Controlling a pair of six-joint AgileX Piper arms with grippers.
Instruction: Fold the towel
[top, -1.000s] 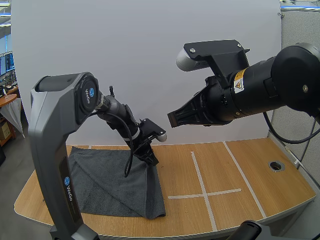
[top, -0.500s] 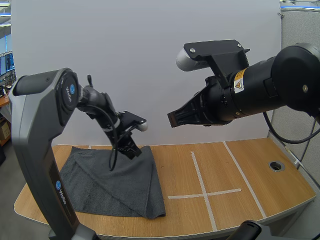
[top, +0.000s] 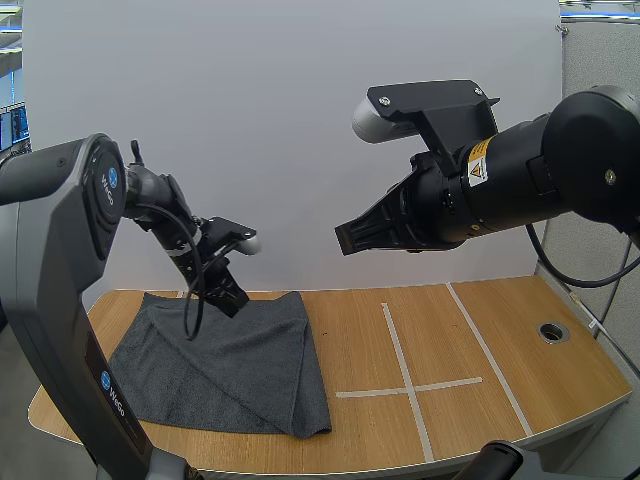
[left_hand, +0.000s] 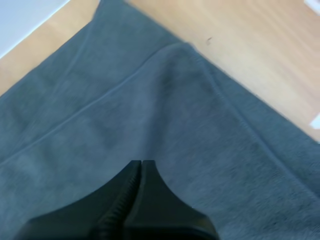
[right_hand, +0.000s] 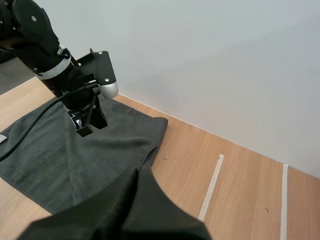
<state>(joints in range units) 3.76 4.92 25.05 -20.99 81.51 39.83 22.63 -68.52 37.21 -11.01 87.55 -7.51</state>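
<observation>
A dark grey towel (top: 225, 360) lies folded on the left part of the wooden table (top: 480, 400), with a diagonal fold edge across it. My left gripper (top: 232, 303) hangs shut just above the towel's far edge, holding nothing. Its fingers lie together as one dark wedge over the towel (left_hand: 165, 130) in the left wrist view. My right gripper (top: 345, 240) hovers shut high over the table's middle, clear of the cloth. From the right wrist view, the towel (right_hand: 75, 160) lies below the left gripper (right_hand: 85, 131).
White tape lines (top: 405, 380) form a cross on the table right of the towel. A round hole (top: 552, 331) sits near the table's right edge. A white wall stands behind the table.
My left arm has swung left and back along the towel's far edge, with its gripper lifted off the towel's right side. The right arm has not moved.
</observation>
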